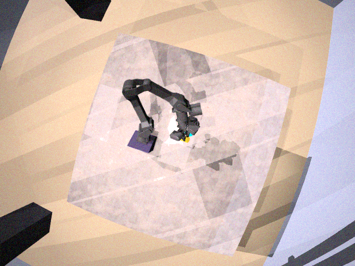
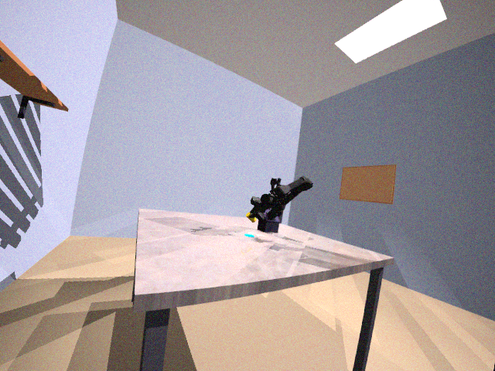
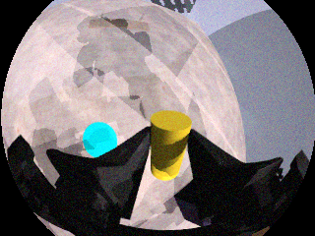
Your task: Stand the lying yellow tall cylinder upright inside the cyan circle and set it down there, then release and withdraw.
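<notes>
The yellow tall cylinder (image 1: 187, 139) (image 2: 250, 219) (image 3: 168, 145) is between the fingertips of my gripper (image 3: 169, 133), which is shut on it. In the exterior view the cylinder is held above the table and looks tilted. In the top view the arm hides part of it. The cyan circle (image 1: 190, 134) (image 2: 249, 235) (image 3: 99, 140) lies flat on the table. It is left of the cylinder in the wrist view, with nothing standing on it, and is mostly hidden by the gripper in the top view.
The table (image 1: 160, 200) (image 2: 179, 263) carries the arm's dark purple base (image 1: 133, 143), left of the gripper in the top view. Shadows of the arm fall across the table top. The table's edge shows at the right in the wrist view.
</notes>
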### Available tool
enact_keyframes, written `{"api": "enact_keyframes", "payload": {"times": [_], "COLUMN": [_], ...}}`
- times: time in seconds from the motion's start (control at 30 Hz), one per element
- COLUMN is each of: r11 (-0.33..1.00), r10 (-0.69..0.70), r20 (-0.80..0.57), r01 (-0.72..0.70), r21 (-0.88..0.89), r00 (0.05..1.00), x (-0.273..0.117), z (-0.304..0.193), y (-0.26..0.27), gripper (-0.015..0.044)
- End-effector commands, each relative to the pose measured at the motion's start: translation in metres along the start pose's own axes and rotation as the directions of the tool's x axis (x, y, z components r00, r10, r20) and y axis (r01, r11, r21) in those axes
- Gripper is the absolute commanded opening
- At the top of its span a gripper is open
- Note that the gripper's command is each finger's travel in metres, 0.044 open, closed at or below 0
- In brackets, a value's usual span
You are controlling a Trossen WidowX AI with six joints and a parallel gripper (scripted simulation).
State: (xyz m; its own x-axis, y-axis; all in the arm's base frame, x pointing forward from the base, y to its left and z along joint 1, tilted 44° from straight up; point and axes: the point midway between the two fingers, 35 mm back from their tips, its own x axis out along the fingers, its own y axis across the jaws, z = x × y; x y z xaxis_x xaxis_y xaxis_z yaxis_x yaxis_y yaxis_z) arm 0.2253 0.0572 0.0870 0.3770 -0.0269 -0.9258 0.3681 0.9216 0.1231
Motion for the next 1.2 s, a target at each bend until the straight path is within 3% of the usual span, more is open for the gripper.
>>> {"api": "enact_keyframes", "payload": {"times": [0.0, 1.17], "r11": [1.000, 0.996], "r10": [-0.003, 0.004], "r20": [0.027, 0.252], "r01": [0.003, -0.025], "r21": [0.008, 0.081], "r00": [1.000, 0.968], "x": [-0.0007, -0.0074], "z": [0.0007, 0.0053], "y": [-0.0005, 0.0039], "gripper": [0.0105, 0.0105]}}
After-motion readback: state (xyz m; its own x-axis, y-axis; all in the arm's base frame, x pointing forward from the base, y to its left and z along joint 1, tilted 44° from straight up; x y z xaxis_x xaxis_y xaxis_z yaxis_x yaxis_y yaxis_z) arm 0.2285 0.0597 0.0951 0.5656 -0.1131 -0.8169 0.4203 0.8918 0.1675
